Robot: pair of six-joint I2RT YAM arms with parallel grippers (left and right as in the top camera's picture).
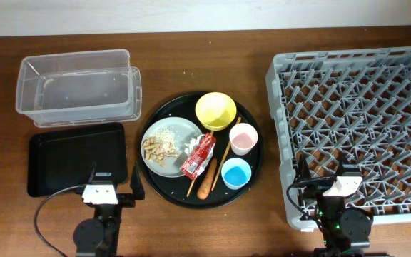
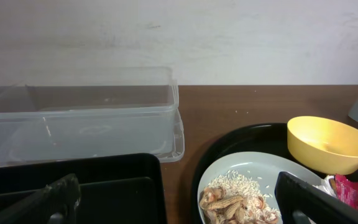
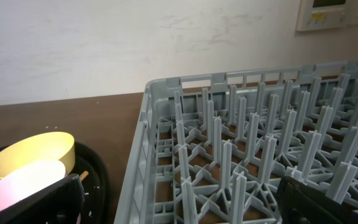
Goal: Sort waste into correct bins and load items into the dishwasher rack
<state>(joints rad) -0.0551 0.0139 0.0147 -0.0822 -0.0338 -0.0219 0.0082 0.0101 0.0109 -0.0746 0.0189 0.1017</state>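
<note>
On the round black tray [image 1: 171, 107] sit a yellow bowl [image 1: 215, 110], a pink cup [image 1: 243, 138], a blue cup [image 1: 235, 173] and a pale plate [image 1: 180, 131] with beige scraps and rice [image 1: 160, 148]. A red wrapper [image 1: 198, 155], a white tissue [image 1: 190, 145], an orange stick [image 1: 207, 181] and chopsticks [image 1: 227, 151] lie between them. The clear tub [image 1: 77, 89] and black rectangular tray [image 1: 77, 160] are at the left. The grey rack [image 1: 355, 107] is at the right. My left gripper [image 1: 114, 183] is open over the black tray's near right corner. My right gripper [image 1: 322, 175] is open over the rack's near left corner.
In the left wrist view, the tub [image 2: 79, 118], black tray [image 2: 104, 186], plate [image 2: 260, 169] and yellow bowl [image 2: 331, 143] lie ahead of the open fingers [image 2: 179, 208]. In the right wrist view, the rack's pegs [image 3: 241, 143] stand between the fingers [image 3: 182, 205], with the pink cup [image 3: 23, 180] at left.
</note>
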